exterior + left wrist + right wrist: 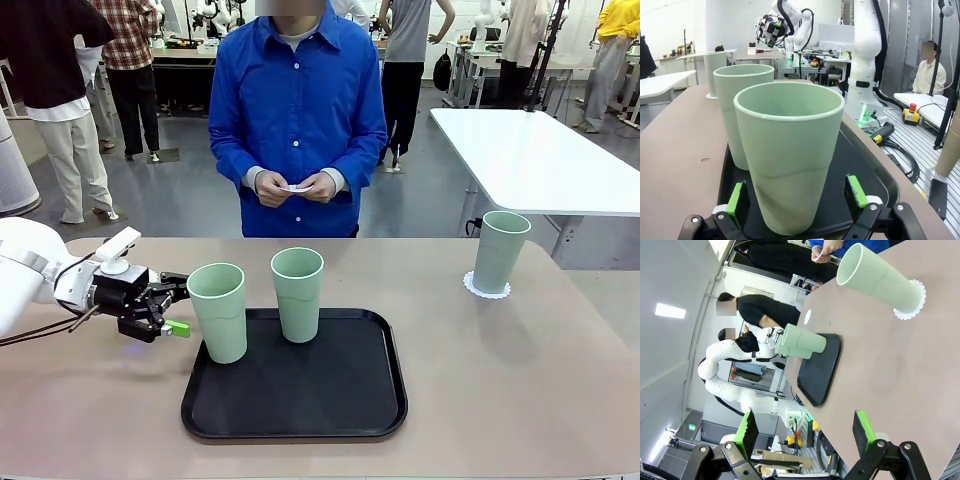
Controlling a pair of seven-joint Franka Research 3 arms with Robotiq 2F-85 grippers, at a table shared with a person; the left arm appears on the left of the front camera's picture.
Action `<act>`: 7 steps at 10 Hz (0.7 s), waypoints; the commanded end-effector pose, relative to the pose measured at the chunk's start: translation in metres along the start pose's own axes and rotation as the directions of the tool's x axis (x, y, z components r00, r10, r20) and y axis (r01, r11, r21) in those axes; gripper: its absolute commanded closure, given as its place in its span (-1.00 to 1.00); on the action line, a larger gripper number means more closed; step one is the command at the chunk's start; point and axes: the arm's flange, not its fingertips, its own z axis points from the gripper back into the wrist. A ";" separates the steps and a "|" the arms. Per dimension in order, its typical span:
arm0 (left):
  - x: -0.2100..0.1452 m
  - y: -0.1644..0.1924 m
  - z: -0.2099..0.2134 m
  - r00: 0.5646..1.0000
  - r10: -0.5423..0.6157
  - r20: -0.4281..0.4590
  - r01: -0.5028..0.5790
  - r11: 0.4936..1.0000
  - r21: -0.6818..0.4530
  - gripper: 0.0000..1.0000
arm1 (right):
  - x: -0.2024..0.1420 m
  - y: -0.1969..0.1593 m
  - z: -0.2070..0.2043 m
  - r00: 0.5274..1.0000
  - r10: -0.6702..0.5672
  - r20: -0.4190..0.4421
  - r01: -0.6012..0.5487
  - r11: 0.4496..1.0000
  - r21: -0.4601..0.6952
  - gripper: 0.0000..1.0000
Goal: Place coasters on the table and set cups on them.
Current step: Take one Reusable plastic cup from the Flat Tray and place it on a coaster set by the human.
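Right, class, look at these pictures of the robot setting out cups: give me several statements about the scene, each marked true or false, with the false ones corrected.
1. Two cups stand on the black tray. True.
2. The third cup has no coaster under it. False: it stands on a white coaster.
3. The left gripper is open, close beside the left cup on the tray. True.
4. The right gripper grips a cup. False: it is open and holds nothing.
5. The person's hands grip a cup. False: they hold something small and white at the waist.
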 end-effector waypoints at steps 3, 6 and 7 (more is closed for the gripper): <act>-0.009 0.006 -0.015 0.999 -0.033 0.012 0.033 0.999 -0.014 -1.00 | 0.000 0.001 0.000 1.000 0.002 -0.002 -0.002 1.000 0.000 -1.00; -0.013 0.009 -0.024 0.999 -0.034 0.005 0.034 0.999 -0.021 -1.00 | 0.000 0.001 0.000 1.000 0.002 -0.002 -0.002 1.000 0.000 -1.00; -0.015 0.010 -0.028 0.999 -0.037 0.002 0.037 0.999 -0.020 -1.00 | 0.000 0.001 0.000 1.000 0.002 -0.002 -0.002 1.000 0.000 -1.00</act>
